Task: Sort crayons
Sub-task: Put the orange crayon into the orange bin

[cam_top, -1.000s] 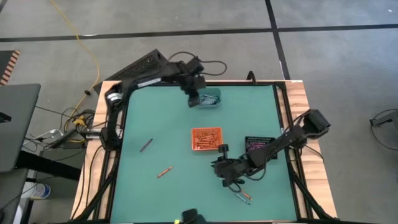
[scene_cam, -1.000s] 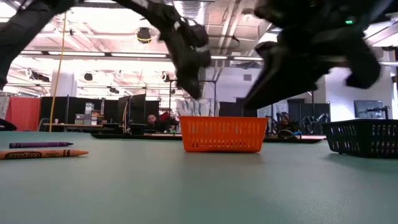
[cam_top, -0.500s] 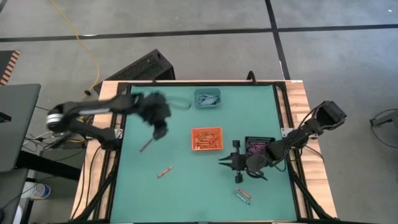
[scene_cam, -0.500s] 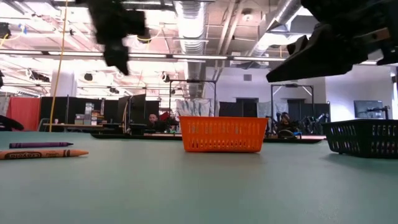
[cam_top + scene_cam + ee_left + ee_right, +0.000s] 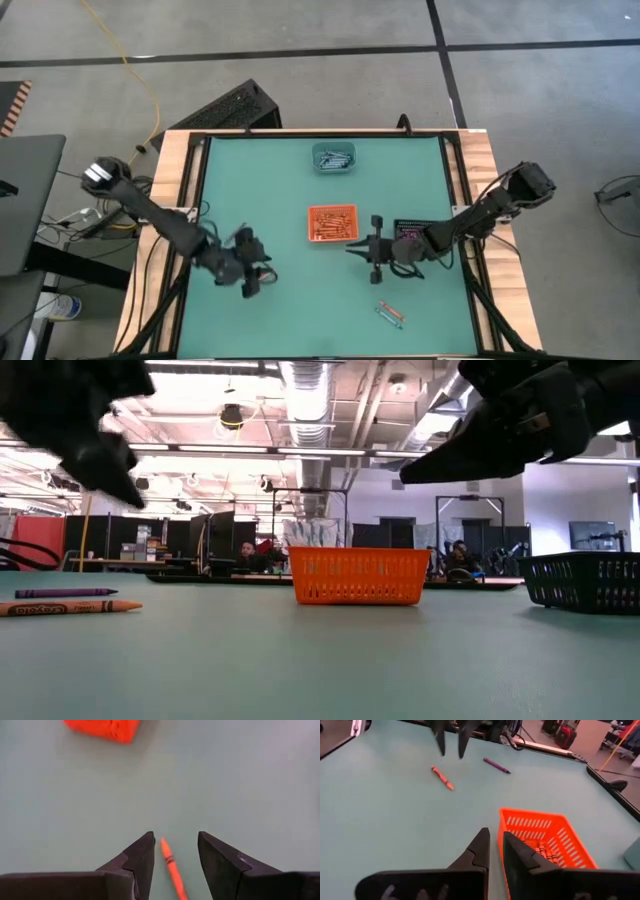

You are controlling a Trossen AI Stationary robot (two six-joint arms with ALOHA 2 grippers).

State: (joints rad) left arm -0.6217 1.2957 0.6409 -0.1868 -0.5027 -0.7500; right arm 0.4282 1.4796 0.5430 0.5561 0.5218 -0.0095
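Now the left end effector (image 5: pixel 174 851) has swung from the far tray to hover, fingers spread, over the orange crayon (image 5: pixel 172 868); pickup looks next.

No legible text, brand, number or sign can be read in any view except the brand "Crayola" on the orange crayon. The orange crayon (image 5: pixel 70 607) and the purple crayon (image 5: pixel 66 593), lying at the near left of the surface (image 5: pixel 320 660) in the low view, each carry a dark printed wrapper label, but the purple one's characters are too small to make out.
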